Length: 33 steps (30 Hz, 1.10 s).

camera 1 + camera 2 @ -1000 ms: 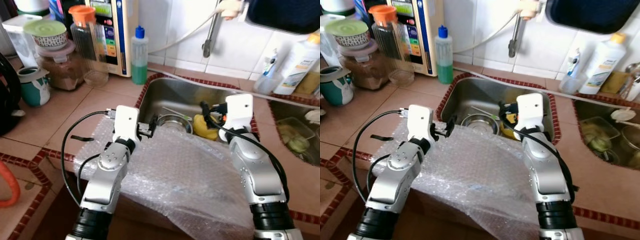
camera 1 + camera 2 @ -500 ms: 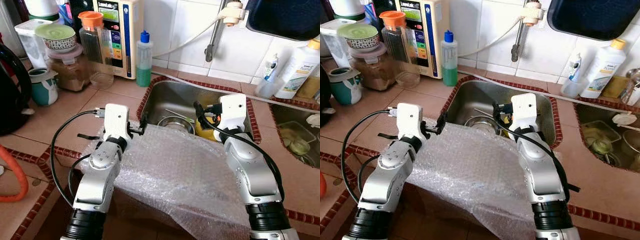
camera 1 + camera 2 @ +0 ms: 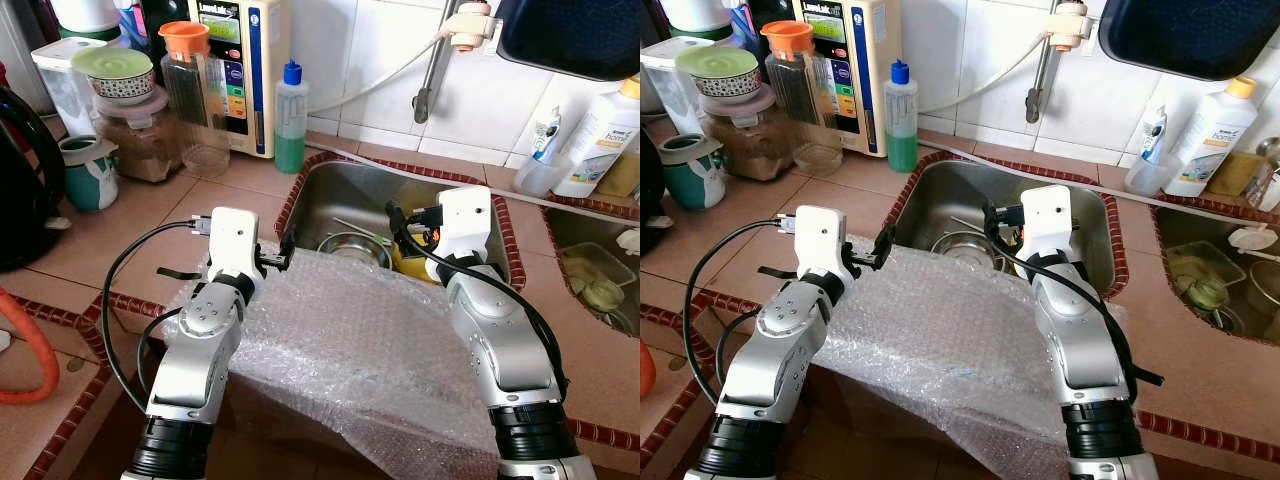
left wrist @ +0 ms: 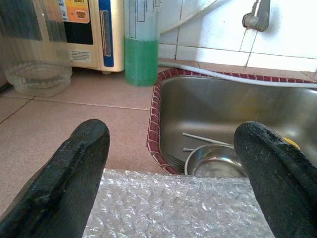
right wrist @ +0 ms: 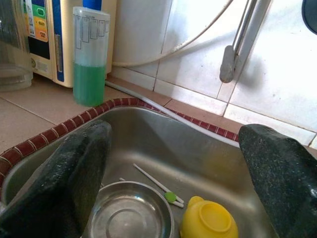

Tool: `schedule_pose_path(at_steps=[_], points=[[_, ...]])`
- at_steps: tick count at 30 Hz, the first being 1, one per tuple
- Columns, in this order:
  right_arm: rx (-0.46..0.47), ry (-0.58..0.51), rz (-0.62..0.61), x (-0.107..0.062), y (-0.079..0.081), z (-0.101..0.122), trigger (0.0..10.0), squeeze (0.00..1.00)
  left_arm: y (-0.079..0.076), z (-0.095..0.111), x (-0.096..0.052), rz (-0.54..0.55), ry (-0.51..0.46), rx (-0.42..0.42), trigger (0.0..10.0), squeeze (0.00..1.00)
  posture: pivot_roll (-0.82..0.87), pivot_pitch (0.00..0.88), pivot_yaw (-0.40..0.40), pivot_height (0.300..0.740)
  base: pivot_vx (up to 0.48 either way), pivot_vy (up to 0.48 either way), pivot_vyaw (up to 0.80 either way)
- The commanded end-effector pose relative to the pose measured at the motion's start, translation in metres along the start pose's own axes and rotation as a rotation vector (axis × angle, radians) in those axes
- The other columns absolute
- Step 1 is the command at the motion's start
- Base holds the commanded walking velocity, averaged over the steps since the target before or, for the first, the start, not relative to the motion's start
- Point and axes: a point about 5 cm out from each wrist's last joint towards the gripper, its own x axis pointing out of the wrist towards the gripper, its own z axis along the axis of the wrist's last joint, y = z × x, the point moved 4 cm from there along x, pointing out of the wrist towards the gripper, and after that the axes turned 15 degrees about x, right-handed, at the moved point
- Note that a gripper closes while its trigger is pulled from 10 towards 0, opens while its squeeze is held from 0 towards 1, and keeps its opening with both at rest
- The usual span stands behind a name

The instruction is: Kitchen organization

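Both pincers (image 4: 171, 163) (image 5: 173, 173) spread, bubble wrap (image 3: 340, 330), sink (image 3: 350, 190)

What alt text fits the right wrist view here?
Two open black fingers frame a steel sink holding a metal bowl, a yellow cup upside down and a white utensil. A green liquid bottle stands behind.

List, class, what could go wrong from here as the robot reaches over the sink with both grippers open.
1. The bubble wrap lies loose beneath both arms, its far edge overhanging the sink; an arm might drag it in.
2. The right gripper hovers over the yellow cup, whose rounded shape may slip from the fingers.
3. The left gripper hangs near the steel bowl and could knock it.
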Motion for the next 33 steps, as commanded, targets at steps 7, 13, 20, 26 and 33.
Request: schedule_pose_path(at_steps=[7,13,20,26,33], points=[[0.010,-0.011,-0.019,0.0019,-0.0045,0.0049,10.0,0.00,-0.0002,0.0045,0.0005,-0.001,-0.004,0.001,10.0,0.00,0.07,0.000,-0.053,0.740,-0.172,0.000,0.00],[0.010,-0.009,-0.019,0.0020,-0.0047,0.0047,10.0,0.00,-0.0002,0.0040,0.0008,-0.001,0.000,0.003,10.0,0.00,0.07,0.000,-0.052,0.740,-0.296,0.000,0.00],[0.012,-0.009,-0.021,0.0021,-0.0050,0.0047,10.0,0.00,-0.0001,0.0026,0.0005,0.000,0.004,0.002,10.0,0.00,0.07,0.000,-0.054,0.740,-0.291,0.000,0.00],[0.011,-0.014,-0.024,0.0031,-0.0062,0.0067,10.0,0.00,0.0002,0.0026,0.0006,0.001,0.003,0.006,10.0,0.00,0.06,0.000,-0.053,0.740,-0.221,0.000,0.00],[0.012,-0.020,-0.030,0.0039,-0.0073,0.0081,10.0,0.00,0.0010,0.0027,0.0015,0.001,0.002,0.010,10.0,0.00,0.06,0.000,-0.051,0.740,0.000,0.000,0.00]])
